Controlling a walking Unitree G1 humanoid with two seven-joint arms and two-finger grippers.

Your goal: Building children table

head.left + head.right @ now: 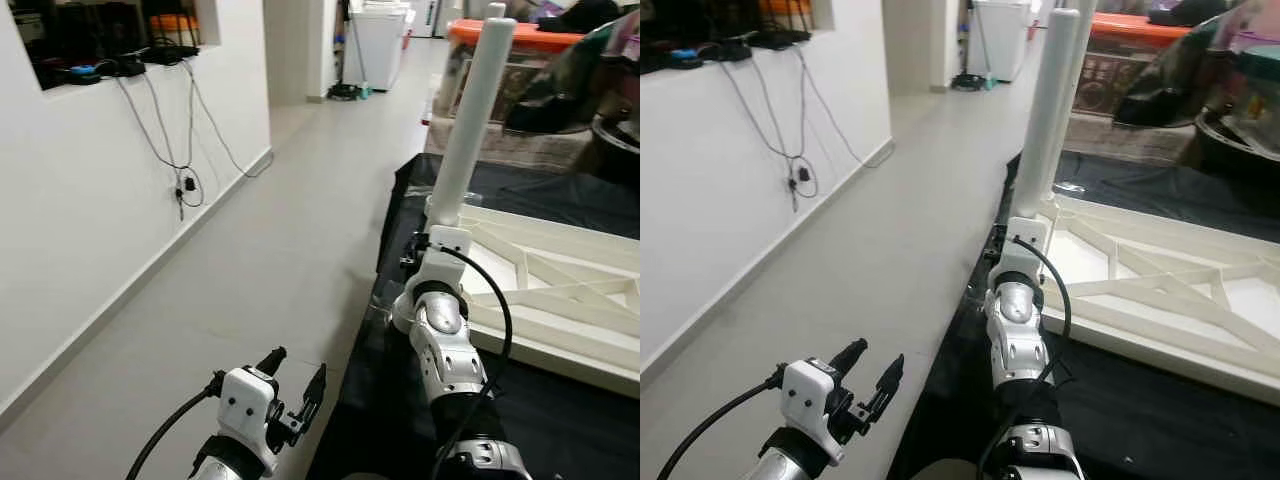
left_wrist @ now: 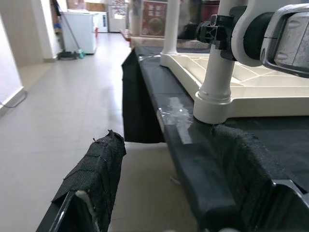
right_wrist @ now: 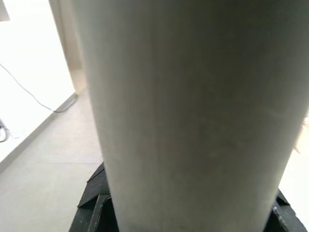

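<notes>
A white tabletop (image 1: 560, 290) lies upside down on a black cloth (image 1: 370, 400). At its near left corner a white table leg (image 1: 470, 120) stands upright in its socket (image 2: 215, 99). My right gripper (image 1: 428, 243) is shut on the leg just above the socket; in the right wrist view the leg (image 3: 183, 106) sits right between the black fingers (image 3: 94, 208). My left gripper (image 1: 297, 372) hangs open and holds nothing, low over the floor left of the cloth's edge. The left wrist view looks past its fingers (image 2: 96, 179) at the leg's base and a second upright leg (image 2: 171, 29) farther back.
A white wall (image 1: 90, 230) with dangling cables (image 1: 180, 150) runs along the left. Grey tiled floor (image 1: 290, 230) stretches down the corridor to a white appliance (image 1: 378, 40). An orange-lidded box (image 1: 520, 35) and dark clutter stand behind the tabletop.
</notes>
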